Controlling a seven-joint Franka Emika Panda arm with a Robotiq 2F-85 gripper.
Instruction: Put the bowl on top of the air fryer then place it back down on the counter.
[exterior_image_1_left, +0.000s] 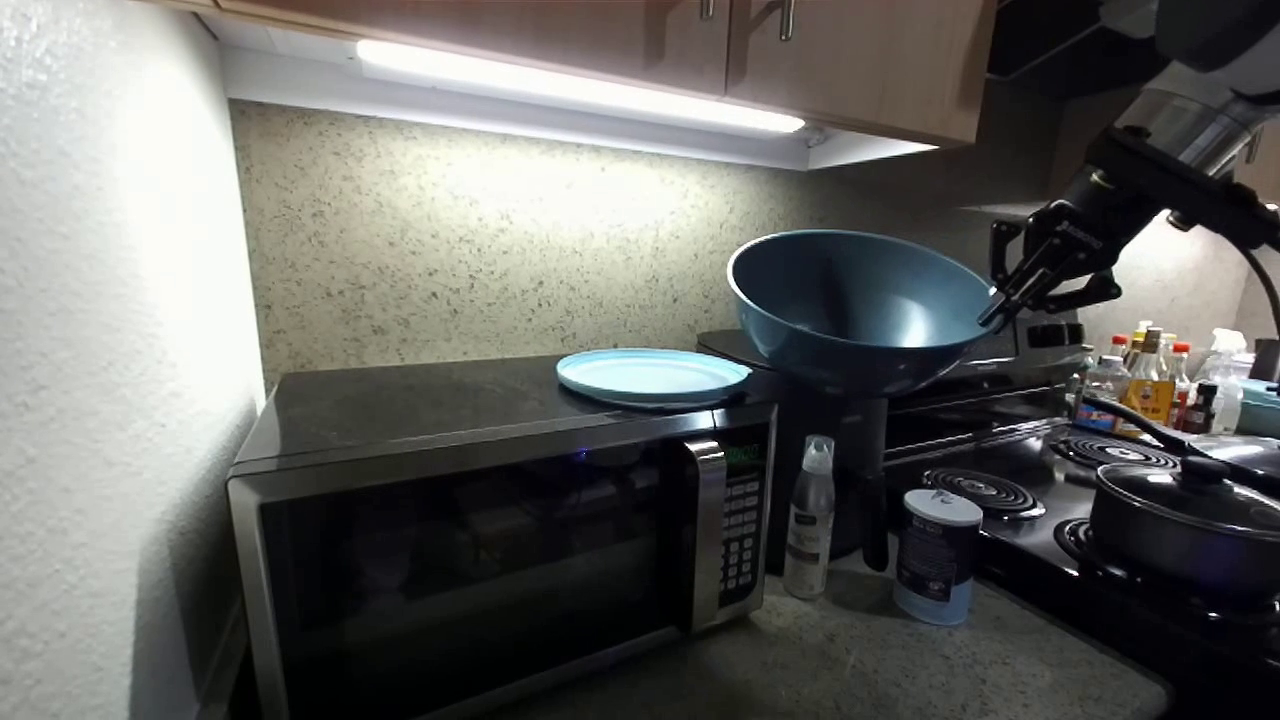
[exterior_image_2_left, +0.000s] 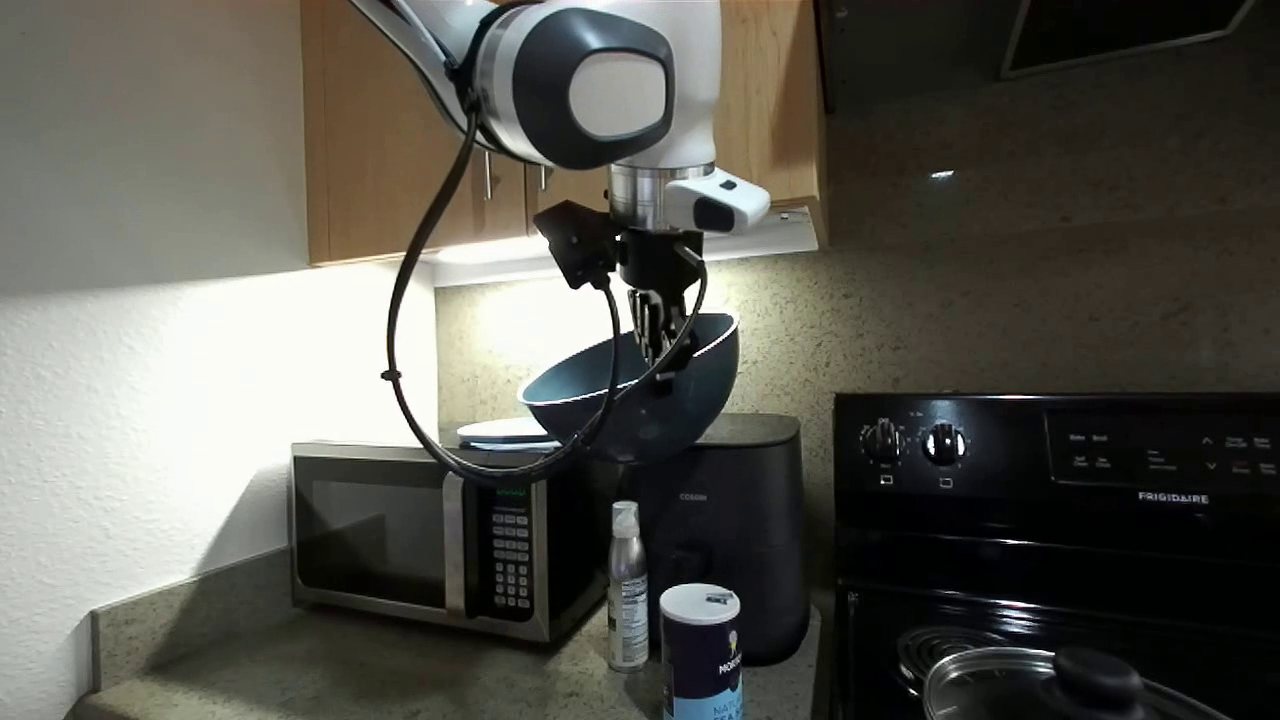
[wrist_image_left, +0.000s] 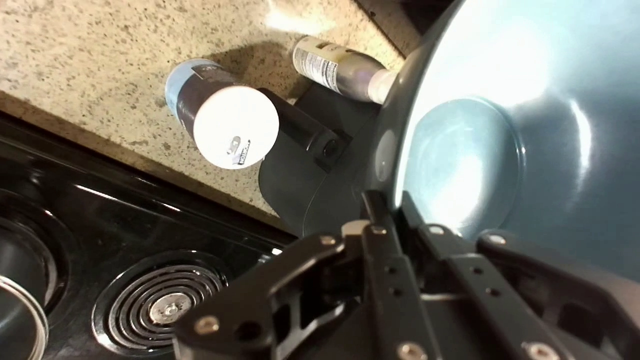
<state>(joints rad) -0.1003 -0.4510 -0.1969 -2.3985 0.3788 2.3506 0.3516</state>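
Pincer angled downward, my white-and-grey jointed arm slopes in from above, fingertips pinching the rim of a large, deep, round teal-blue bowl. I hold it raised by the top of a black, boxy air fryer; whether they touch, I can't tell. The bowl's smooth interior catches bright light. On the speckled stone tabletop stand a dark-blue, white-lidded cylindrical salt canister and a slim silver bottle, contents hidden. In an exterior view the bowl's mouth points up and leftward, its round rim sloping lower on that side.
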